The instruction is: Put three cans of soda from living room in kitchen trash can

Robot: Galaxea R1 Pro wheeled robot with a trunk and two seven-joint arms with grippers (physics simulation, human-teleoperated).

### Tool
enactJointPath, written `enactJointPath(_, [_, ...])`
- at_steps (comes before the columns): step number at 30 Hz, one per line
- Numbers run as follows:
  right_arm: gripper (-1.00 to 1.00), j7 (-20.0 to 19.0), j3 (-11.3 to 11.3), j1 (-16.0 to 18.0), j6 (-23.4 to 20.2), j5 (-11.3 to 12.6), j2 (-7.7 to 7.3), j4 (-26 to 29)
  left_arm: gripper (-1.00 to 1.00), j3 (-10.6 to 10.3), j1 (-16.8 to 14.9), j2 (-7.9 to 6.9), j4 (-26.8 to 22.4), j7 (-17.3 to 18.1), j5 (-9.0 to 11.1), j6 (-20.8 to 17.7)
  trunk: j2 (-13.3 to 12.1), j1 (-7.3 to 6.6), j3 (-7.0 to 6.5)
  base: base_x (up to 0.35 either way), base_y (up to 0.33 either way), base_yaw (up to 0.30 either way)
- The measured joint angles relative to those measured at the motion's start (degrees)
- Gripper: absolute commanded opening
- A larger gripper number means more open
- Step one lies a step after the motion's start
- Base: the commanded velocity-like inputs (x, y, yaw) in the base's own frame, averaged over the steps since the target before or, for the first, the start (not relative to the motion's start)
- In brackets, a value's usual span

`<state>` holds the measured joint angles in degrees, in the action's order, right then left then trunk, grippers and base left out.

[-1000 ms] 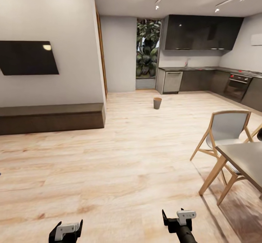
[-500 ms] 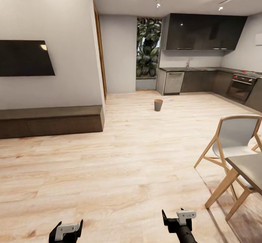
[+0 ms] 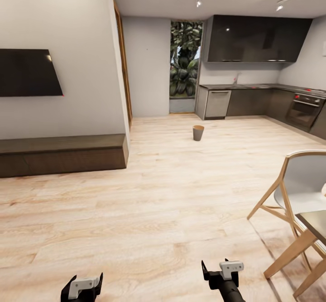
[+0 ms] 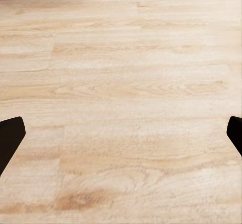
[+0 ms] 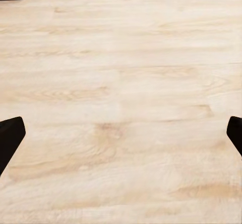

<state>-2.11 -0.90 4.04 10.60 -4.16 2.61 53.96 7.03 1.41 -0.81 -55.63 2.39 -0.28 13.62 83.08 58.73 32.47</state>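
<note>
The robot faces across a pale wood floor (image 3: 149, 202) toward the kitchen (image 3: 258, 80), whose dark cabinets and grey counter fill the far corner at about 1 o'clock. The tash can (image 3: 198, 132) stands upright on the bare floor just ahead of the kitchen, slightly right of 12 o'clock, well apart from both arms and from the cabinets behind it.

At 9 to 10 o'clock a black wall TV (image 3: 27, 72) hangs above a long dark bench (image 3: 61, 153). At 3 to 4 o'clock a wooden chair (image 3: 296, 193) with a grey seat shell stands beside the corner of a dark table (image 3: 317, 222).

The left end effector (image 4: 121, 133) hangs over the floor with its two dark fingers spread wide, nothing between them. The right end effector (image 5: 121, 133) is likewise spread wide and empty above the floorboards.
</note>
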Motion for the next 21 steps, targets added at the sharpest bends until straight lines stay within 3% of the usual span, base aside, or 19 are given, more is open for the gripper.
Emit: enactJointPath(21, [1.0,0.0,0.2,0.0,0.0,-0.1,0.02,0.0,1.0,0.0,0.0,0.0,0.0,0.0,-0.2,0.0,0.0,0.0,0.0,0.32,0.0,0.0])
